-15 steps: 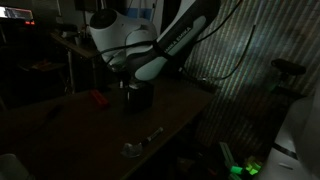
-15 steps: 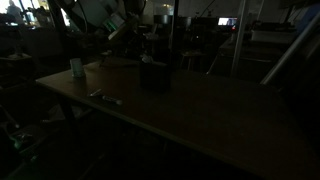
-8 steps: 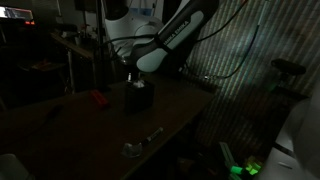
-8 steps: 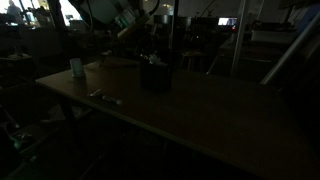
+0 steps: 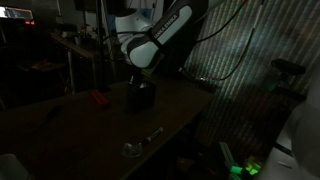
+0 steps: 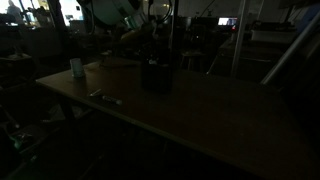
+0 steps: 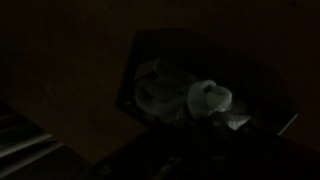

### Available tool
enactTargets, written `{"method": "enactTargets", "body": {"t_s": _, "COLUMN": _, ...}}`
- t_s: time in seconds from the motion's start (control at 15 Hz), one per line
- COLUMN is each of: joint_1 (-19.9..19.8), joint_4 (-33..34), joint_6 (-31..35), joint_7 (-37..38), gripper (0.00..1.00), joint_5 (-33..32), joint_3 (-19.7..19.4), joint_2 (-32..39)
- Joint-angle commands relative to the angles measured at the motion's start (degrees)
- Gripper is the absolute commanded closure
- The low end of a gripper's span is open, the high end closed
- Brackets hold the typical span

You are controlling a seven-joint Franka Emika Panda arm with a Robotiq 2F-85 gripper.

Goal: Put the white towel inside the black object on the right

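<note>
The scene is very dark. The black container (image 5: 143,96) stands on the wooden table (image 5: 100,125) in both exterior views (image 6: 155,76). In the wrist view the white towel (image 7: 205,98) lies crumpled inside the black container (image 7: 152,50). My gripper (image 5: 138,78) hangs just above the container's mouth and also shows in an exterior view (image 6: 150,56). Its fingers are lost in the dark, so I cannot tell whether they are open or shut. A bit of the towel shows at the container's top in the exterior views.
A red object (image 5: 97,98) lies on the table beside the container. Small pale items (image 5: 133,148) lie near the table's edge. A cup (image 6: 77,68) and a small flat item (image 6: 105,97) rest on the table. Dark furniture stands behind.
The gripper is still low over the container. The container has stayed in place.
</note>
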Motion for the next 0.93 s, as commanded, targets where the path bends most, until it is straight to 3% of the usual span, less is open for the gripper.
{"method": "enactTargets", "body": {"t_s": 0.0, "joint_1": -0.3, "joint_4": 2.8, "joint_6": -0.4, "joint_7": -5.6, "gripper": 0.98, "joint_5": 9.6, "joint_3": -0.1, "joint_2": 2.3}}
{"method": "enactTargets", "body": {"t_s": 0.6, "joint_1": -2.6, "joint_4": 4.6, "joint_6": -0.1, "joint_7": -16.5, "gripper": 0.98, "joint_5": 27.9, "joint_3": 0.1, "joint_2": 4.3}}
{"method": "enactTargets", "body": {"t_s": 0.87, "joint_1": -3.6, "joint_4": 5.2, "joint_6": -0.1, "joint_7": -18.4, "gripper": 0.98, "joint_5": 28.1, "joint_3": -1.1, "joint_2": 4.5}}
